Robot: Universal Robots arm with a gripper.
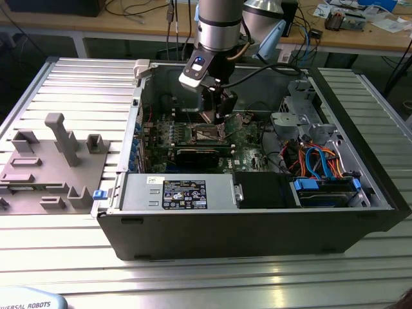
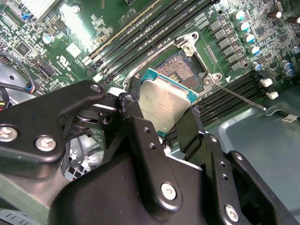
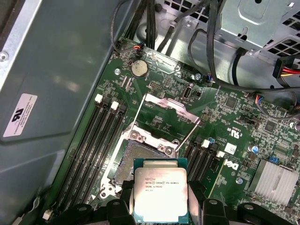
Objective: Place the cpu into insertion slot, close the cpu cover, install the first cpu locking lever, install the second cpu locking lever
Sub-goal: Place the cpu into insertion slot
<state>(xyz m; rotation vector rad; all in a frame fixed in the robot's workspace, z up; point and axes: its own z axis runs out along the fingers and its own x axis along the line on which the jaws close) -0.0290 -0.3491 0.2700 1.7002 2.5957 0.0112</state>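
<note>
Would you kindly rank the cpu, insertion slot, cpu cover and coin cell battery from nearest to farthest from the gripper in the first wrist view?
1. cpu, held in the gripper.
2. insertion slot, bare, just beyond the cpu.
3. cpu cover, raised open past the slot.
4. coin cell battery, beside the cables.

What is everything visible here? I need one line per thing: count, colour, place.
open dark computer case: one, dark, on the ribbed metal table
green motherboard: one, green, inside the case
square dark insertion slot: one, dark, silvery frame, on the motherboard
thin silvery cpu cover: one, silver, standing open beside the slot
small flat silver-topped cpu: one, dull silver, held close to the slot, not seated
long black memory slots: several, black, flanking the slot
round coin battery: one, silver, on the motherboard
grey plastic fixture: one, grey, exterior view's left
gripper: one, black, shut on the cpu
robot arm: one, silver-grey, above the case
</note>
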